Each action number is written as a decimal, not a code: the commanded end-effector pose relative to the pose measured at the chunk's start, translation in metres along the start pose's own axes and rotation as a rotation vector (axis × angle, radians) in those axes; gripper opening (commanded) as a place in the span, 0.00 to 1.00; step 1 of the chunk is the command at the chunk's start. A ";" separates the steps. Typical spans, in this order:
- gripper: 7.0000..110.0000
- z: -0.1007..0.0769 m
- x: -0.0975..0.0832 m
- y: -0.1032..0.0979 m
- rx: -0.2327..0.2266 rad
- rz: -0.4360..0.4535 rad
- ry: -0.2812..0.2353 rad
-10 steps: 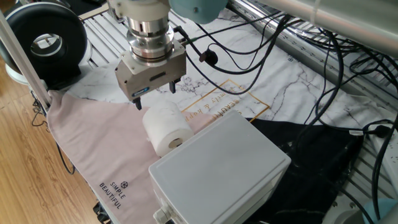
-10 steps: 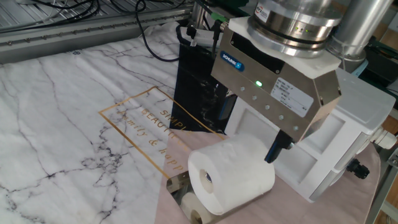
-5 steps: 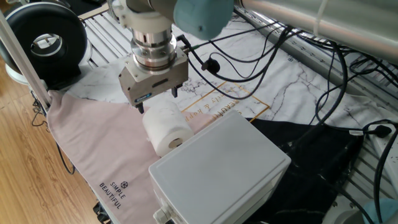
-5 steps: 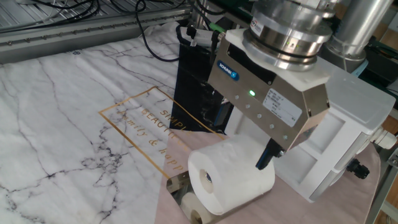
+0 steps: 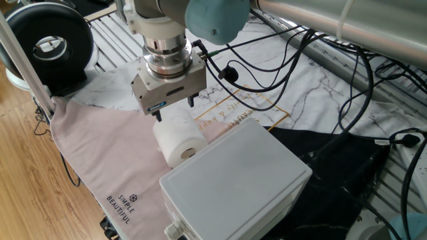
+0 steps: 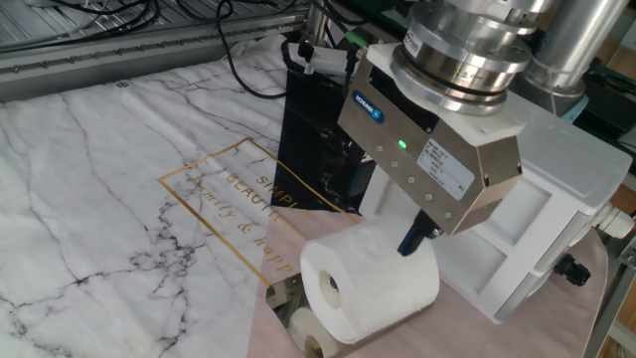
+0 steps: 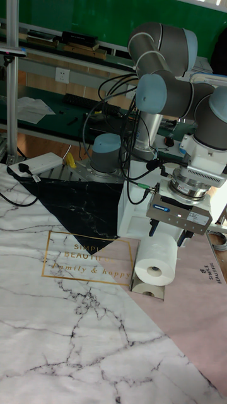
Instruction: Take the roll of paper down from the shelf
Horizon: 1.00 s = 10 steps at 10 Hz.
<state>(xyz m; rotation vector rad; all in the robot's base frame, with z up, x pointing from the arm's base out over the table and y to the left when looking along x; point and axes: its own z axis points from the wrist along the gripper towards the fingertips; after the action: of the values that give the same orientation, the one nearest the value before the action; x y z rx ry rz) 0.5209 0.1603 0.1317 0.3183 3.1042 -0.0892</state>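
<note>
Directly above the roll of paper point(image 6: 370, 278), which lies on its side on the small chrome shelf point(image 7: 145, 289) beside the grey box point(image 5: 237, 183), the pincer point(image 6: 415, 235) hangs spread and empty, so the grasp seems next: lower astride, then close.

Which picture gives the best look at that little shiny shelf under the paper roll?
The tall fixed view: the shelf shows front-on beneath the roll of paper. The other fixed view catches only its edge; in one fixed view the roll hides it.
</note>
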 end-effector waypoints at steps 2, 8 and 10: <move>0.57 0.002 -0.002 0.005 -0.051 -0.028 -0.022; 0.36 0.000 0.012 0.006 -0.063 -0.092 0.025; 0.79 0.000 0.006 0.003 -0.049 -0.088 0.004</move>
<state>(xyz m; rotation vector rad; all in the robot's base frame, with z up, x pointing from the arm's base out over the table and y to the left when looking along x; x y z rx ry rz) 0.5143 0.1657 0.1299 0.1900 3.1218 -0.0122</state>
